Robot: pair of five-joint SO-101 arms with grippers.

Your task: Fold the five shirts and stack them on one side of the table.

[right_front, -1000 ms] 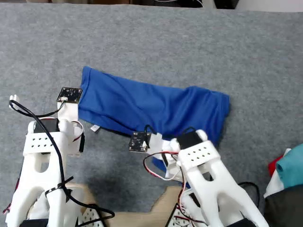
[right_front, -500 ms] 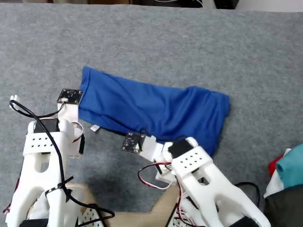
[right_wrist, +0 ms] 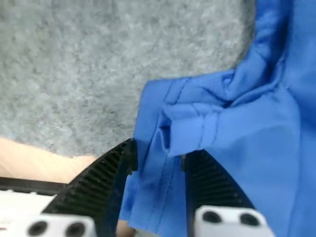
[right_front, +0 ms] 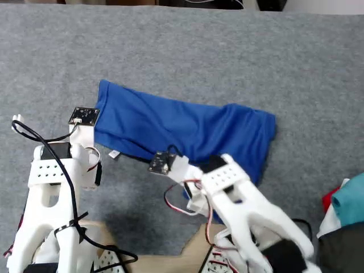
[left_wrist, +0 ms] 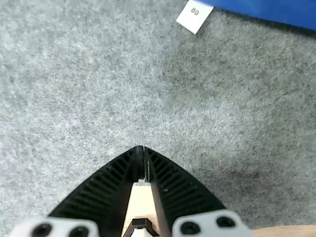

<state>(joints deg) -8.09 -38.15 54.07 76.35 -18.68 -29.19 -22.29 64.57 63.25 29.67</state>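
A blue shirt (right_front: pixel 182 128) lies folded into a long band across the middle of the grey table (right_front: pixel 256 57). My right gripper (right_wrist: pixel 158 155) is part open around the shirt's bunched hem (right_wrist: pixel 197 128) at the band's near edge, with the cloth between its black fingers (right_wrist: pixel 116 170). In the high view the right arm (right_front: pixel 233 187) covers that corner, and a bit of blue (right_front: pixel 189 196) shows beneath it. My left gripper (left_wrist: pixel 140 150) is shut on nothing, low over bare carpet. A white tag (left_wrist: pixel 194 13) and the shirt's edge (left_wrist: pixel 276 12) lie just ahead of it. The left arm (right_front: pixel 57 170) stands beside the shirt's left end.
A heap of other clothes (right_front: pixel 347 207), teal, red, white and dark, sits at the table's right edge. A wooden board (right_front: pixel 170 263) shows at the front edge between the two arm bases. Bare grey carpet stretches behind the shirt.
The right arm has swung left along the shirt's near edge and turned, with the hem between its open fingers. The left arm has not moved.
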